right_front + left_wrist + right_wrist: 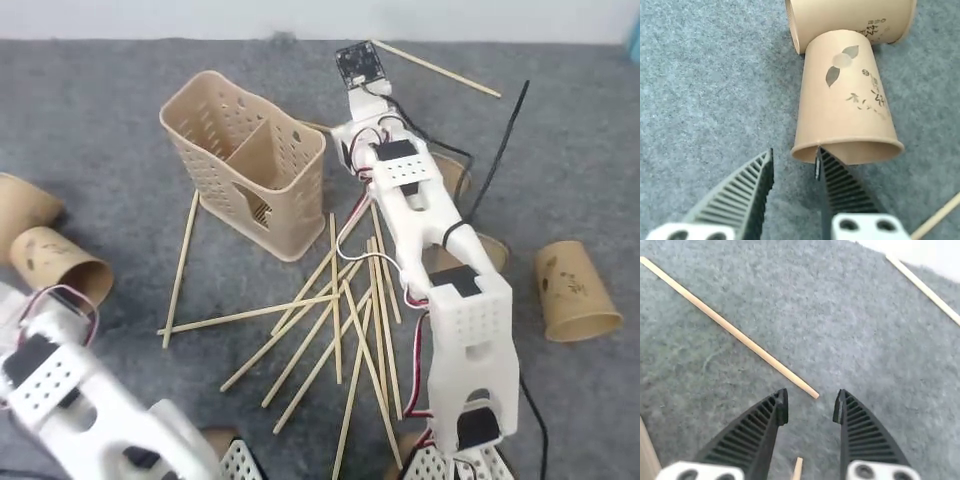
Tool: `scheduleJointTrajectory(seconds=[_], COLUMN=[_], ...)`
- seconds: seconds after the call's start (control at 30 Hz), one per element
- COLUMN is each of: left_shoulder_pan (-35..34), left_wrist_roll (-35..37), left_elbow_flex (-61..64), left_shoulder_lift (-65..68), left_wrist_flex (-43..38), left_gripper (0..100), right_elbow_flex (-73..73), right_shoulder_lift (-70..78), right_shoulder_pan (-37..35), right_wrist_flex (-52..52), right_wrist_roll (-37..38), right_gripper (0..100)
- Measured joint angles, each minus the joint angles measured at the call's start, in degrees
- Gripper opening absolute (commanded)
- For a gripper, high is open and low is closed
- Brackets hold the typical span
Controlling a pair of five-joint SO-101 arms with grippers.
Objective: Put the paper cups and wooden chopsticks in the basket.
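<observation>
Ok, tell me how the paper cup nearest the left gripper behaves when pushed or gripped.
The paper cup lies on its side and tapers, so a nudge would probably roll it in an arc. Its thin rim likely dents if squeezed.

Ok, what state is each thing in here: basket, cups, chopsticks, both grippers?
Basket: upright, nothing seen inside.
Paper cups: lying on their sides on the mat.
Chopsticks: scattered loose on the mat, outside the basket.
Left gripper: open, at a cup's rim.
Right gripper: open, by a chopstick's end.
</observation>
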Motion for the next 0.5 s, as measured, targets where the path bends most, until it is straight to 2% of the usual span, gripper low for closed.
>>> scheduleJointTrajectory(seconds=[0.27, 0.5], left_shoulder_pan=[-1.58, -5.45], left_wrist_roll=[0.0, 0.09], left_elbow_flex=[0.0, 0.0], left_shoulder_lift=[0.0, 0.0], left_wrist_flex=[0.0, 0.62], left_gripper=[14, 14], right_elbow_flex=[0.0, 0.0], right_shoulder_lift=[0.0, 3.34], right_shoulder_pan=[-3.52, -5.27], right_wrist_flex=[-0.53, -10.29], right_wrist_roll=[-0.18, -0.18], right_gripper=[15.5, 15.5])
